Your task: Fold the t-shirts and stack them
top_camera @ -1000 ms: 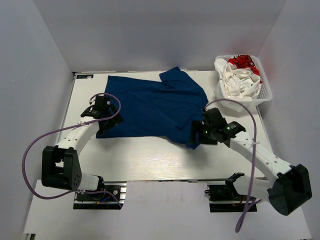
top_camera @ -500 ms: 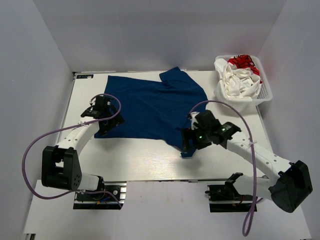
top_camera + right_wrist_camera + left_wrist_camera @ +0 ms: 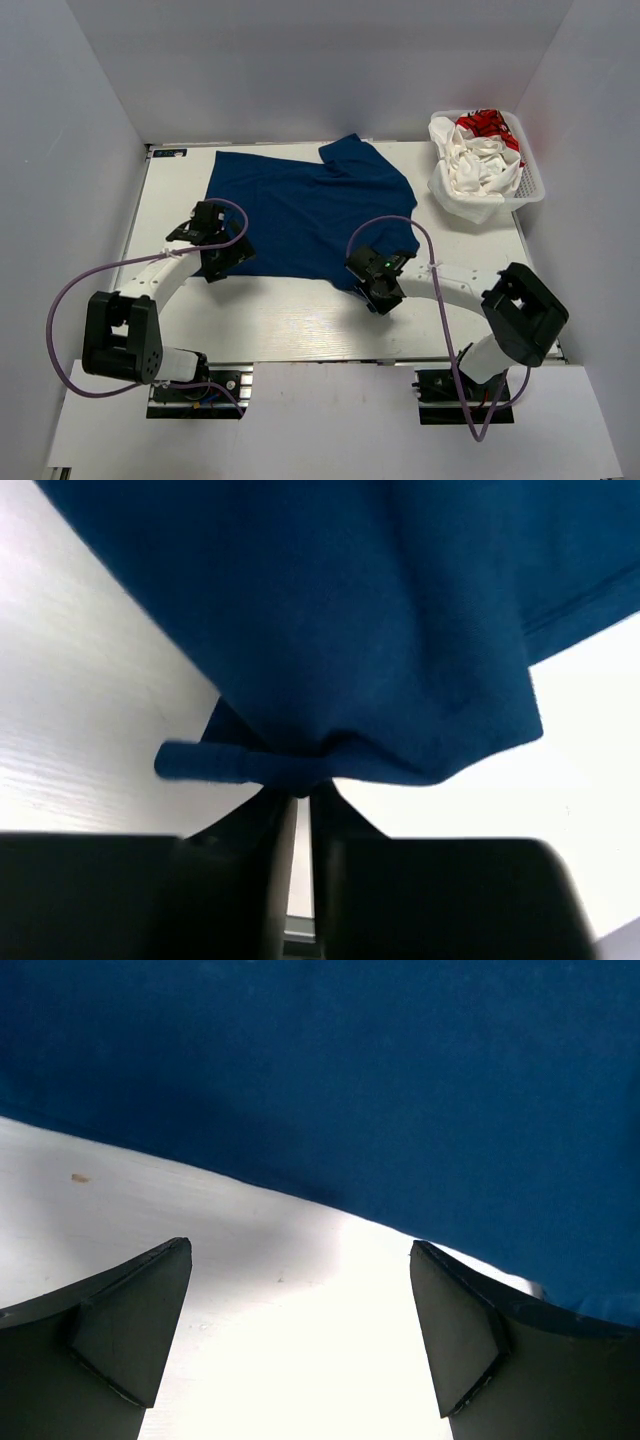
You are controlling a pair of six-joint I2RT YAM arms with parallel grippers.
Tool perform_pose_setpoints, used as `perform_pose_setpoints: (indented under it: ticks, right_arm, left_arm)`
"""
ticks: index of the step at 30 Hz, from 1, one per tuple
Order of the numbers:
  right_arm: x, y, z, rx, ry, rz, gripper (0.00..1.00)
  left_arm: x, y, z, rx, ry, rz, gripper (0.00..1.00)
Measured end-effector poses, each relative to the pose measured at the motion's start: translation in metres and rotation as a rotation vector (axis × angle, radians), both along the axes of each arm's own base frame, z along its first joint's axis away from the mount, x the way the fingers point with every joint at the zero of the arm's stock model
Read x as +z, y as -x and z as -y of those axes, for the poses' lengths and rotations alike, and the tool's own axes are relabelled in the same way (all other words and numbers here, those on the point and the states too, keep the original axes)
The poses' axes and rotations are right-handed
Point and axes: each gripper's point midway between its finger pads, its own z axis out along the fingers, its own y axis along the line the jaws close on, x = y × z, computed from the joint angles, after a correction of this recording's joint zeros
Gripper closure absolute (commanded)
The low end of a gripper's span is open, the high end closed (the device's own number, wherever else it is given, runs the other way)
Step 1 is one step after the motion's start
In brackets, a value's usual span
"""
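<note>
The blue t-shirt [image 3: 305,215] lies spread flat across the middle of the table. My right gripper [image 3: 378,290] sits at its near right corner, and in the right wrist view the right gripper [image 3: 298,795] is shut on a bunched fold of the blue t-shirt's [image 3: 330,630] hem. At the shirt's near left corner my left gripper [image 3: 220,265] is low. Seen from the left wrist, the left gripper [image 3: 300,1330] is open over bare table, with the blue t-shirt's [image 3: 350,1080] edge just ahead of the fingertips [image 3: 455,1335]. The white t-shirt with red print [image 3: 478,155] is crumpled in the basket.
The white mesh basket [image 3: 535,190] stands at the far right corner of the table [image 3: 300,320]. White walls enclose the left, back and right sides. Purple cables loop off both arms over the near part of the table.
My right gripper came down at the blue t-shirt's near edge and shut on its corner. The right side of the shirt stayed about where it was. The left gripper slid slightly nearer and stayed open.
</note>
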Motion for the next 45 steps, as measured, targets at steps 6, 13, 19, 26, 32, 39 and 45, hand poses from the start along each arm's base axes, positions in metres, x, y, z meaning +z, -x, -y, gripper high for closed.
perform_pose_setpoints:
  ticks: [6, 13, 19, 26, 32, 39, 45]
  right_arm:
    - [0.028, -0.031, -0.032, -0.002, -0.115, 0.102, 1.0]
    - [0.108, -0.138, -0.089, -0.113, -0.325, 0.334, 1.0]
    - [0.124, -0.26, -0.104, -0.34, -0.338, 0.452, 0.31]
    - [0.08, -0.259, -0.075, -0.383, -0.284, 0.372, 0.11]
    - [0.091, -0.25, -0.089, -0.347, -0.38, 0.351, 0.16]
    - [0.078, -0.286, -0.116, -0.367, -0.459, 0.321, 0.24]
    - [0.026, -0.289, -0.114, -0.388, -0.398, 0.249, 0.59]
  left_arm:
    - [-0.007, -0.004, 0.0, -0.009, -0.013, -0.025, 0.0]
    - [0.003, -0.031, -0.001, -0.011, -0.038, -0.001, 0.0]
    - [0.008, -0.053, -0.001, -0.017, -0.054, -0.002, 0.0]
    - [0.008, -0.057, -0.008, -0.006, -0.092, -0.003, 0.0]
    - [0.004, -0.062, -0.015, 0.015, -0.137, -0.014, 0.0]
    - [0.004, -0.072, -0.025, 0.042, -0.197, -0.025, 0.0]
    - [0.014, -0.084, -0.03, 0.063, -0.229, 0.002, 0.0]
